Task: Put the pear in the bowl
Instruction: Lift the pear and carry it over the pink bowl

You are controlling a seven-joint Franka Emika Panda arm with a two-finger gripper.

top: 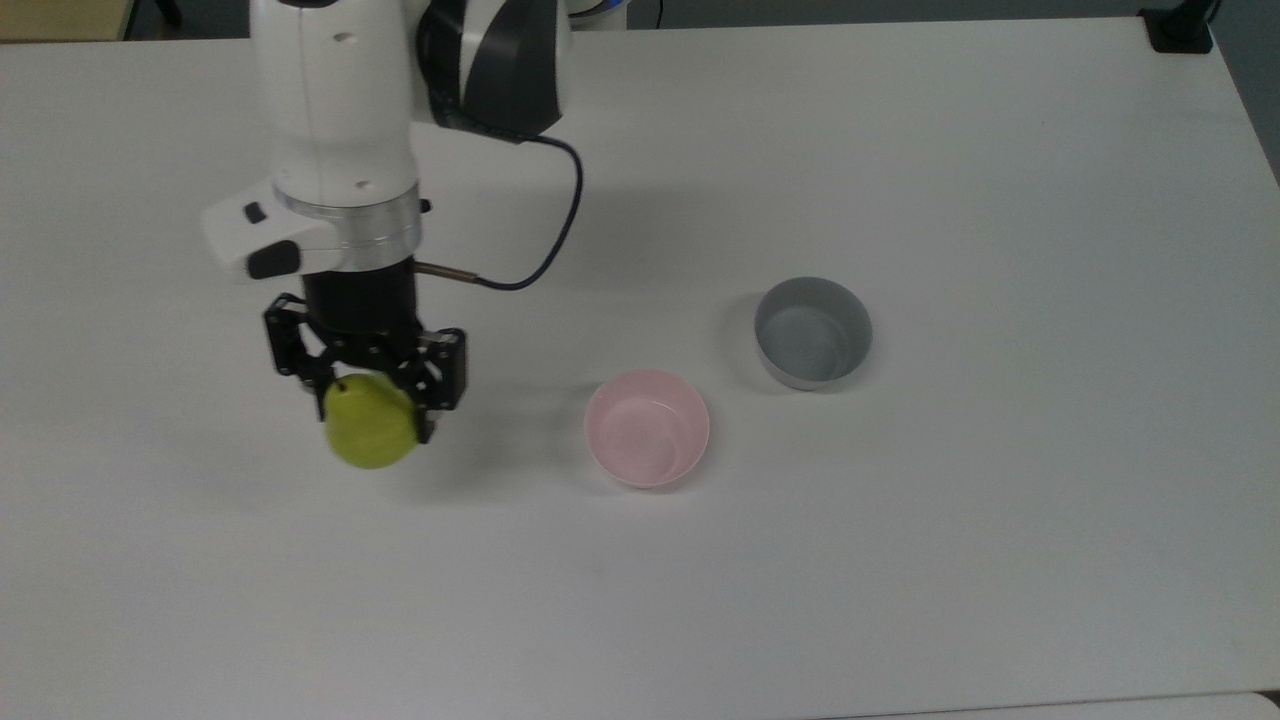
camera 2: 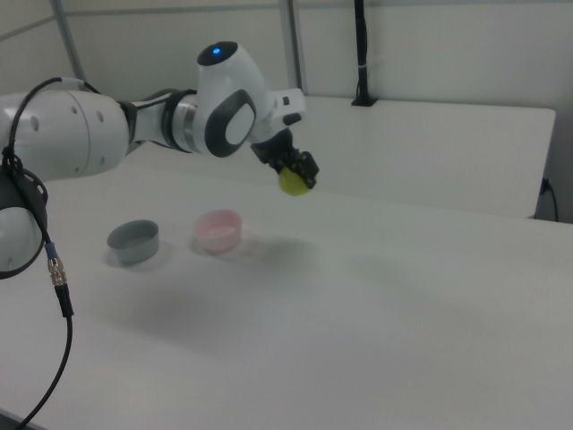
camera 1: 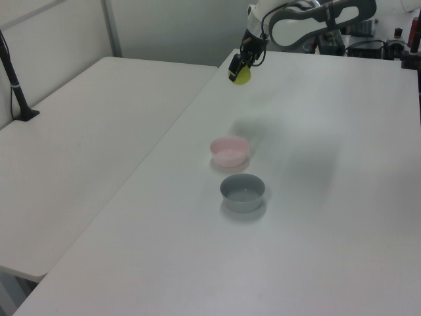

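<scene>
My gripper (top: 365,405) is shut on the yellow-green pear (top: 370,433) and holds it well above the white table (top: 900,560). In the left view the pear (camera 1: 241,74) hangs high at the far end, with the gripper (camera 1: 237,66) around its top. The right view has the pear (camera 2: 292,181) in the air, to the right view's right of the bowls. The pale pink bowl (top: 647,428) stands empty on the table, to the top view's right of the pear; it appears too as the pink bowl (camera 1: 229,151) and the pink bowl (camera 2: 219,229).
A grey straight-sided bowl (top: 812,332) stands empty just beyond the pink one toward the top view's right; grey bowl (camera 1: 243,191), grey bowl (camera 2: 133,241). A second white table (camera 1: 72,138) lies alongside. The arm's cable (top: 545,230) loops beside the wrist.
</scene>
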